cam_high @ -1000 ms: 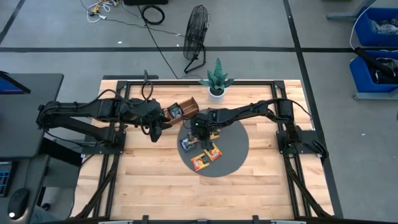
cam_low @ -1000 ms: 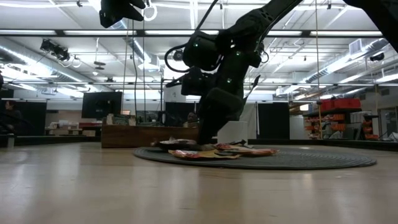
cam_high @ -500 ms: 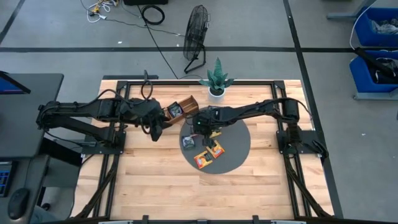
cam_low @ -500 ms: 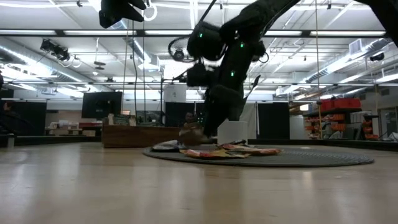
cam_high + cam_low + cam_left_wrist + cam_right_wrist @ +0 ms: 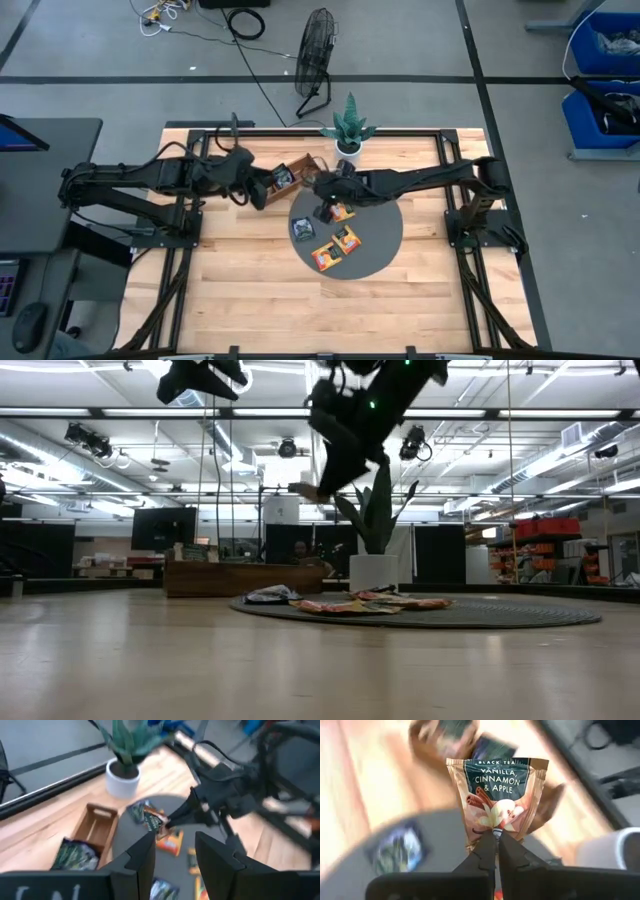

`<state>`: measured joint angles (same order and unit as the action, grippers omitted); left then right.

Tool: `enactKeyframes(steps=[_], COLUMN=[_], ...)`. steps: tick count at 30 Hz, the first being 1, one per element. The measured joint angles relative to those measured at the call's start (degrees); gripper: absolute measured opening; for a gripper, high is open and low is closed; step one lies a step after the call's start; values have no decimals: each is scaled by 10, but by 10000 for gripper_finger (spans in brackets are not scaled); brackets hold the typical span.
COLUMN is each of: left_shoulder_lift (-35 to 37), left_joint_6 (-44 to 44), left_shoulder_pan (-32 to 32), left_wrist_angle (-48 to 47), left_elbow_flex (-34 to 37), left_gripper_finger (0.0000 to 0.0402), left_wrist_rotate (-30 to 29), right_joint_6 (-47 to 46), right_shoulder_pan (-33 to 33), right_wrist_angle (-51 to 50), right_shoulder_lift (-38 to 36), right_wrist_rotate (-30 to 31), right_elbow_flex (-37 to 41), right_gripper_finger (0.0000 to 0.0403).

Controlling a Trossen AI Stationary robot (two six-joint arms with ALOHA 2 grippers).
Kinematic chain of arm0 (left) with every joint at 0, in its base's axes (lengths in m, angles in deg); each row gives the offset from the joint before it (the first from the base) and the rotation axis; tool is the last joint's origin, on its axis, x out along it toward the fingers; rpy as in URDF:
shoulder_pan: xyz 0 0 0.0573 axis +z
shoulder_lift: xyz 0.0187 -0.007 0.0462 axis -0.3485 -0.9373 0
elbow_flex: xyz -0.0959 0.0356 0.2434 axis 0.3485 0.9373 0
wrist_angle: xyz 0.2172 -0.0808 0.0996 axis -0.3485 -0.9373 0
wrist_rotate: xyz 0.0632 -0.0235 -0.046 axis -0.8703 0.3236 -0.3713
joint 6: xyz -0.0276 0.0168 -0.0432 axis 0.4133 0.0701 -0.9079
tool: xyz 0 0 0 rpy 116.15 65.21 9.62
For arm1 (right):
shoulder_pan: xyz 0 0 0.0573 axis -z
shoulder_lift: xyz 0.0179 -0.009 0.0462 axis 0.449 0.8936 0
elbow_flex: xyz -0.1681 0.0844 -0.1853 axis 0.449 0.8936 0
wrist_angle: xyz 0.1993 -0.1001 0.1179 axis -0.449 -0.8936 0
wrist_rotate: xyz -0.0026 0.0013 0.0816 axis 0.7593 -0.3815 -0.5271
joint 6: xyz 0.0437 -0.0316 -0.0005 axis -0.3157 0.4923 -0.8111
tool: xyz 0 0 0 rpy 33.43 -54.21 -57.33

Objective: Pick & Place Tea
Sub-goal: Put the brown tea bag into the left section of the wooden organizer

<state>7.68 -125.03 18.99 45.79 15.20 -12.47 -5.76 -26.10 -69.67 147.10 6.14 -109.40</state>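
My right gripper hangs above the far left part of the round dark mat, shut on a brown tea sachet printed "Black Tea Vanilla, Cinnamon & Apple". In the low view the sachet is well above the table. Several more sachets lie flat on the mat, one dark and three orange. The wooden tray stands just beyond the mat with sachets inside. My left gripper is open and holds nothing, raised left of the tray. My right gripper pinches the sachet's lower edge at its middle between its two fingertips. The fingers slant downward, coming from the table's right. The sachet stands out flat beyond the fingertips, printed face toward the wrist camera, lifted clear of the mat.
A potted plant in a white pot stands at the table's far edge, close behind the tray. Black frame rails run round the table. Bare wood lies near and left of the mat.
My right gripper has risen from the mat with the brown sachet in its fingers, rolling its wrist and drifting toward the tray; the sachet now hangs clear. My left gripper has turned in place, its fingers swinging toward the tray.
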Motion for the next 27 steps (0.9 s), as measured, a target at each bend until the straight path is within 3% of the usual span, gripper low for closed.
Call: enactKeyframes(steps=[10,19,27], left_shoulder_lift=[0,-1,-1], left_joint_6=[-64,-93,-93], left_shoulder_pan=[20,29,29], left_wrist_angle=[132,144,160], left_elbow_flex=[0,0,0], left_gripper_finger=[142,142,142], left_wrist_rotate=[-17,-35,-35], right_joint_6=[-23,-46,-57], right_shoulder_pan=[-44,-63,-66], right_wrist_angle=[152,304,325], right_shoulder_lift=[-42,-48,-48], right_wrist_rotate=[128,130,129], right_elbow_flex=[0,-1,-1], right_gripper_finger=[0,0,0])
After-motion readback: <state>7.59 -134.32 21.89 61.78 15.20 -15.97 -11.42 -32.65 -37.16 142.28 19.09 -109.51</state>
